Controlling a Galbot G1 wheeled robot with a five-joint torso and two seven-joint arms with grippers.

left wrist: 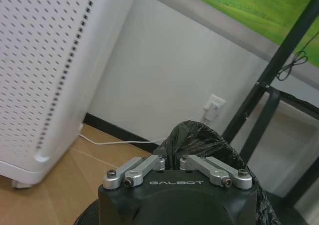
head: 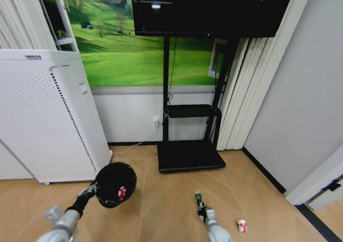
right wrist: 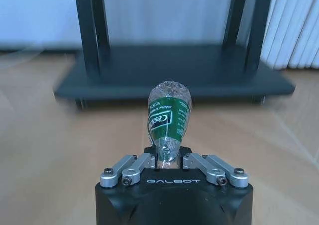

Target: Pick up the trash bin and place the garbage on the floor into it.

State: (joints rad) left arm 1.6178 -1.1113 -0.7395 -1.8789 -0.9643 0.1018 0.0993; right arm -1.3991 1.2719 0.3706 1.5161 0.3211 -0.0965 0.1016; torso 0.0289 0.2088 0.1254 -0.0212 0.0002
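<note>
My left gripper (head: 92, 190) is shut on the rim of the black trash bin (head: 115, 184) and holds it off the floor, tilted, at lower left. One red-and-white piece of garbage (head: 122, 192) lies inside it. In the left wrist view the gripper (left wrist: 172, 162) pinches the bin's black liner (left wrist: 202, 140). My right gripper (head: 202, 210) is shut on a small green bottle (head: 198, 199), which sticks out ahead of the gripper (right wrist: 168, 157) as a crumpled green-labelled bottle (right wrist: 168, 116). Another red-and-white can (head: 241, 226) lies on the wooden floor to the right of the right arm.
A tall white perforated air purifier (head: 48, 118) stands at left, close to the bin. The black TV stand base (head: 188, 156) sits ahead against the wall, with white curtains (head: 241, 108) and a grey wall at right. A white cable (head: 140, 141) runs along the floor.
</note>
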